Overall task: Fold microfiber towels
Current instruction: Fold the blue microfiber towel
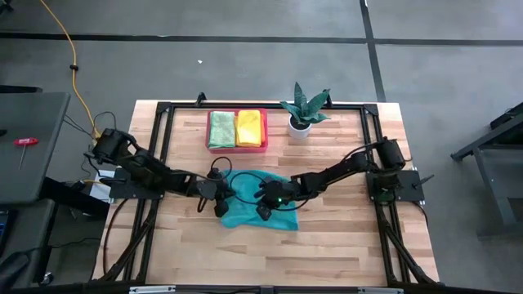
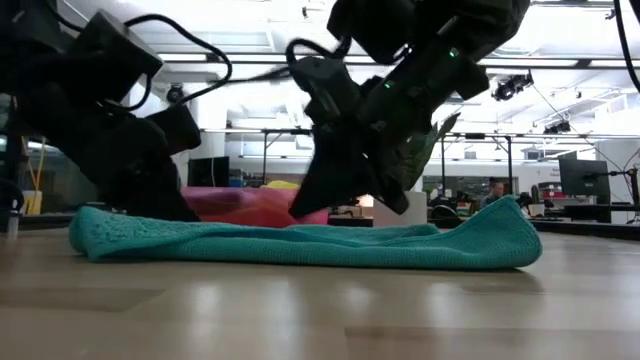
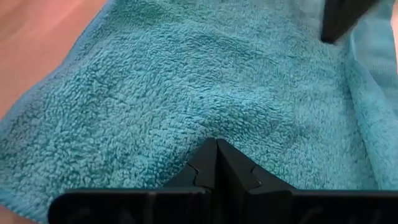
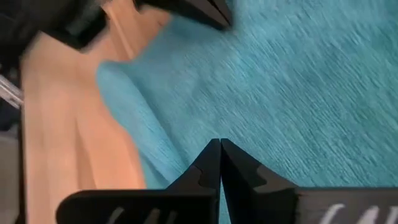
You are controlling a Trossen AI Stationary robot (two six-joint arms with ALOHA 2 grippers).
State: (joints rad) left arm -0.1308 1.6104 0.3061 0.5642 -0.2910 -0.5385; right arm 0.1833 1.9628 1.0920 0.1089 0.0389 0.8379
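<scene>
A teal microfiber towel [image 1: 260,202] lies spread on the table's middle, a little rumpled, with a raised fold at its right end [image 2: 500,225]. My left gripper [image 1: 219,204] is shut and stands on the towel's left part [image 3: 216,142]. My right gripper [image 1: 263,204] is shut too and stands on the towel's middle [image 4: 219,143]. A green towel [image 1: 221,128] and a yellow towel [image 1: 249,127] lie folded in the pink tray [image 1: 237,148]. My left gripper sets its shut fingertips on the teal towel's top surface [image 3: 211,127], near its left edge, slanting down from the table's left. The towel lies flat on the table; whether any cloth is caught between the tips cannot be told. My right gripper sets its shut fingertips on the towel's top surface [image 4: 239,134], about the middle, slanting down from the table's right. A low ridge of cloth [image 4: 140,140] runs beside the tips. Whether any cloth is pinched cannot be told.
The pink tray stands at the table's far side, with a potted plant [image 1: 303,110] in a white pot to its right. Bare wood [image 1: 327,253] lies near the front edge and on both sides of the towel. A black frame [image 1: 163,110] borders the table.
</scene>
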